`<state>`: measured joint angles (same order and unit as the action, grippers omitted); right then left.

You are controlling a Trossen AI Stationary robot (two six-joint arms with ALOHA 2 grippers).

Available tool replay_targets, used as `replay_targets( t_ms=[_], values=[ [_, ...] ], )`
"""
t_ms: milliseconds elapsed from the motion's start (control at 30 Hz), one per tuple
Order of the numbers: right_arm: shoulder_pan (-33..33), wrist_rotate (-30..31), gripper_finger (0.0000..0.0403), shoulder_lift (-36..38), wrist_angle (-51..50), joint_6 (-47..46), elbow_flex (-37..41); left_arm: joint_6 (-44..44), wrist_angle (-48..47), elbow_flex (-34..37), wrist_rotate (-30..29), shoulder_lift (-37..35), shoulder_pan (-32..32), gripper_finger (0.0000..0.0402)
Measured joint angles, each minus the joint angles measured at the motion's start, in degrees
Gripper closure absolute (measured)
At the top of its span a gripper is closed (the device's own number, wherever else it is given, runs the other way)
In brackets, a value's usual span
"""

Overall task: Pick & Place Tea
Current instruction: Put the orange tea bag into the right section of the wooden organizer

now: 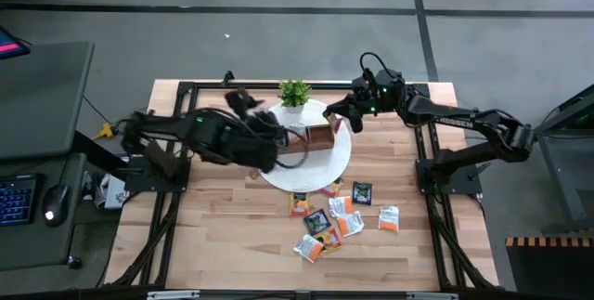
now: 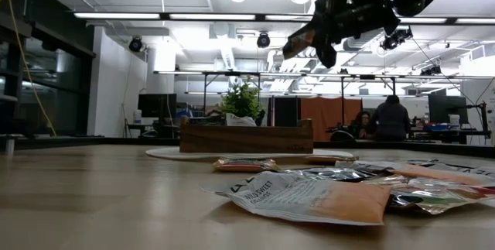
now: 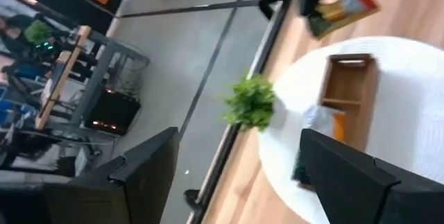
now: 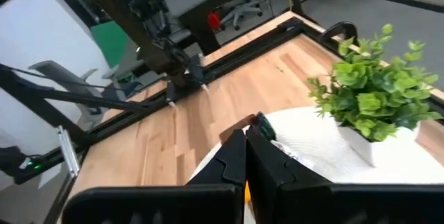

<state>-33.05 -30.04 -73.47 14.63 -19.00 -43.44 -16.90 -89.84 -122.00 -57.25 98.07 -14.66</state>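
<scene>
Looking straight down, the left hand (image 1: 278,137) hangs released over the white round mat (image 1: 343,156) by the wooden tray (image 1: 320,138); the right hand (image 1: 342,114) is clenched on a sachet (image 1: 336,125) above the tray's far end, near the plant (image 1: 295,93). Loose tea sachets (image 1: 339,218) lie scattered on the worktop (image 1: 223,235) in front of the mat.

At worktop level, the held sachet (image 2: 298,45) hangs above the tray (image 2: 246,138).

From the left wrist, spread fingers (image 3: 149,172) frame the worktop's edge.

From the right wrist, shut fingers (image 4: 232,161) pinch something that barely shows.
</scene>
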Motion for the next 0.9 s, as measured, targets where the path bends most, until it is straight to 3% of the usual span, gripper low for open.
replay_targets(
  t_ms=[167,467,667,900],
  values=[
    [0.05,1.75,0.0402,-1.79,2.4,2.38,0.76,-3.34,-0.33,7.54,-3.8,-9.05,0.12,0.0105],
    [0.54,7.68,0.0403,-8.42,29.96,-3.65,10.12,-11.91,3.43,20.7,-4.99,-23.19,0.02,0.0105],
    [0.58,10.27,0.0403,-14.32,46.0,-9.59,16.66,-11.95,8.09,28.58,-5.05,-27.37,0.0,0.0105],
    [1.92,10.24,0.0403,-21.68,49.72,-10.76,14.79,-14.39,11.43,34.18,-5.33,-28.89,-0.02,0.0105]
  ],
)
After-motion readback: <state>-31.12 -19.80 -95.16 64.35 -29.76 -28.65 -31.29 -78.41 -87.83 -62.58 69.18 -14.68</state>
